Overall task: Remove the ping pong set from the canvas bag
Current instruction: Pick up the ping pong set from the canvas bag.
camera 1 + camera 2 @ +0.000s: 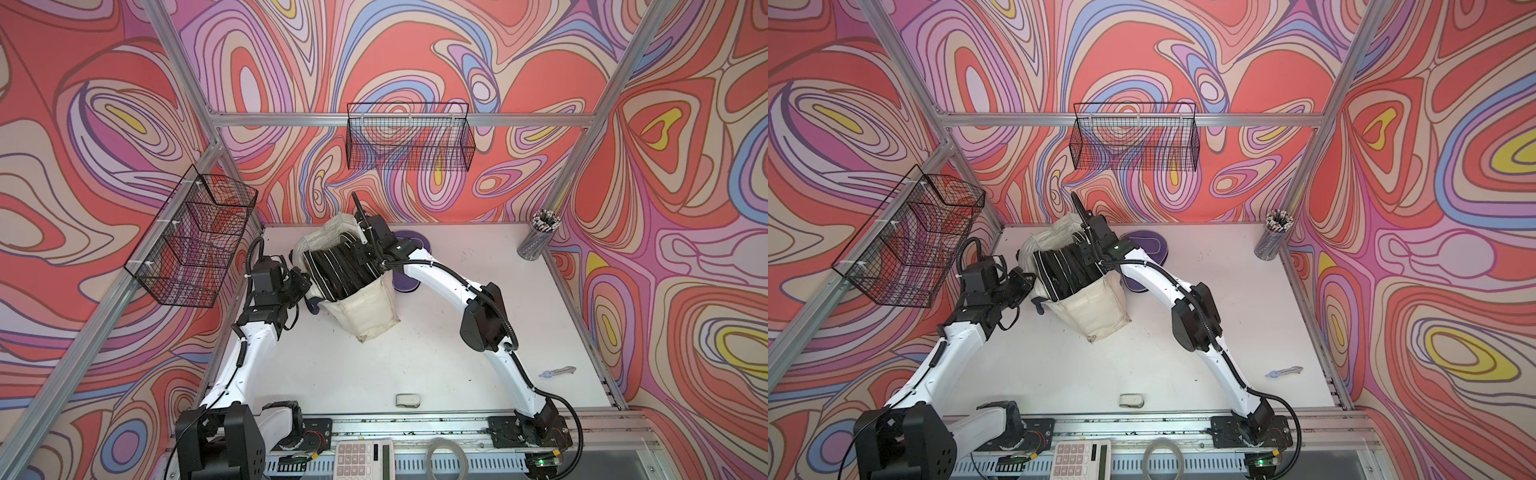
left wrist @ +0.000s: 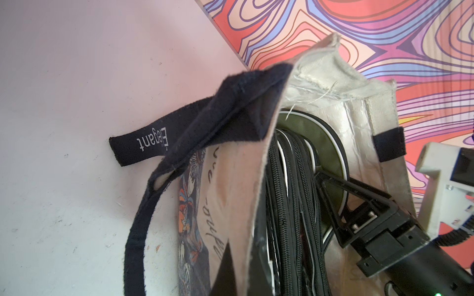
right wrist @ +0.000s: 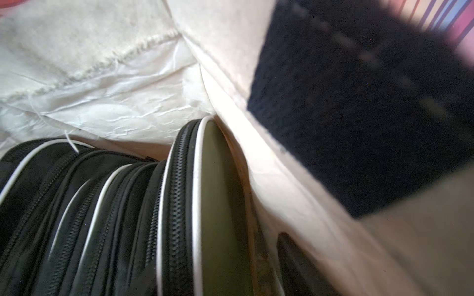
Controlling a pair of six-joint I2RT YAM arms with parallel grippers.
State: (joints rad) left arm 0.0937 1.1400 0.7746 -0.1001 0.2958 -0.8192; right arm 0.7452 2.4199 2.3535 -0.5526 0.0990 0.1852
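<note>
Table (image 1: 374,365) white, speckled, bears canvas bag (image 1: 370,307); walls (image 1: 415,50) swirl-patterned.

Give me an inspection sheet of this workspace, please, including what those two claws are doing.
Surface: white table, dark specks.
Job's things: canvas bag standing open, packed with black zipped cases, an olive-green case nearest one wall; a purple case lies on the table beside it.
Clutter: pen cup, small white object, pale tool, calculator, grey ring.
Grippers: left gripper shut on the bag's rim; right gripper reaching inside the bag at the olive-green case, grip cannot be told.
Cables: black hoses run along both arms; nothing snagged seen.
Surroundings: swirl-patterned walls, two wire baskets on a metal frame.
</note>
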